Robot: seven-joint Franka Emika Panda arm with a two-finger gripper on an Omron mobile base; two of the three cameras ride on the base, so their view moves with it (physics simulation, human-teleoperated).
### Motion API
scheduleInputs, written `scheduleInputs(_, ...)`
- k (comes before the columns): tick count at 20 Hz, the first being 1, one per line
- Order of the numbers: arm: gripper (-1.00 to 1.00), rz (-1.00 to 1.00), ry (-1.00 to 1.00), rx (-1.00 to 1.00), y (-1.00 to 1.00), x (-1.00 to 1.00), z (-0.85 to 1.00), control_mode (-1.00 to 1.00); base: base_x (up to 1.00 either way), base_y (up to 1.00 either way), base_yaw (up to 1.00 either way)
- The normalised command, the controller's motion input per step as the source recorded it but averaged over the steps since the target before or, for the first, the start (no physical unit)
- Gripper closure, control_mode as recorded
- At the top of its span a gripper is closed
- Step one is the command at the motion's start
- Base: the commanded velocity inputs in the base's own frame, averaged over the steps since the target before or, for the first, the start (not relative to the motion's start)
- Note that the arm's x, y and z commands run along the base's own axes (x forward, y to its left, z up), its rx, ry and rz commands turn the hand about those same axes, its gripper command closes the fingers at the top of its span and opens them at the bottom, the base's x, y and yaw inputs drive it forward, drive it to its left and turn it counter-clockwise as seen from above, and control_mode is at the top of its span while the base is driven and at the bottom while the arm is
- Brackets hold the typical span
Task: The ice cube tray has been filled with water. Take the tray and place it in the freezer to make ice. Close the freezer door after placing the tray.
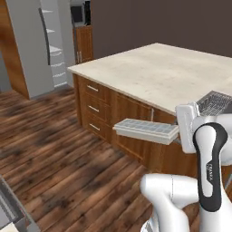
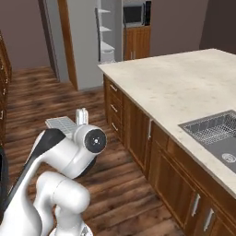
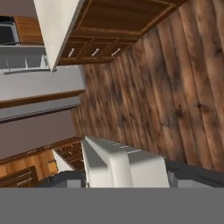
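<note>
Ice cube tray: held at one short end in the gripper, jaws narrowed onto it. The tray sticks out level from the hand, clear of the floor, well away from the island's drawer fronts. Its long axis points away from the hand toward the freezer.

Freezer: well apart from the tray, across the wood floor, past the island's far corner. Its white shelves show, so the compartment stands open; the freezer door is swung out beside it, dark handle on its face.

Arm: folded low and close to the base, elbow raised, hand turned so that the tray rides roughly flat. In the right base view the tray shows just behind the wrist.

Judgement: carry stage. The base must close on the freezer with the tray kept level, or the water may spill.
</note>
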Motion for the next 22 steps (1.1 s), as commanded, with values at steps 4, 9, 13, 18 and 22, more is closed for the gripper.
scheduleInputs(4,1.0,0.0,0.0,0.0,0.0,0.0,0.0,1.0,0.99,0.2,0.09)
scheduleInputs(9,1.0,0.0,0.0,0.0,0.0,0.0,0.0,1.0,1.0,0.09,0.0)
scheduleInputs(13,1.0,0.0,0.0,0.0,0.0,0.0,0.0,1.0,1.0,0.27,0.0)
scheduleInputs(18,1.0,0.0,0.0,0.0,0.0,0.0,0.0,1.0,1.0,0.45,0.0)
scheduleInputs(22,1.0,0.0,0.0,0.0,0.0,0.0,0.0,1.0,0.98,0.45,0.0)
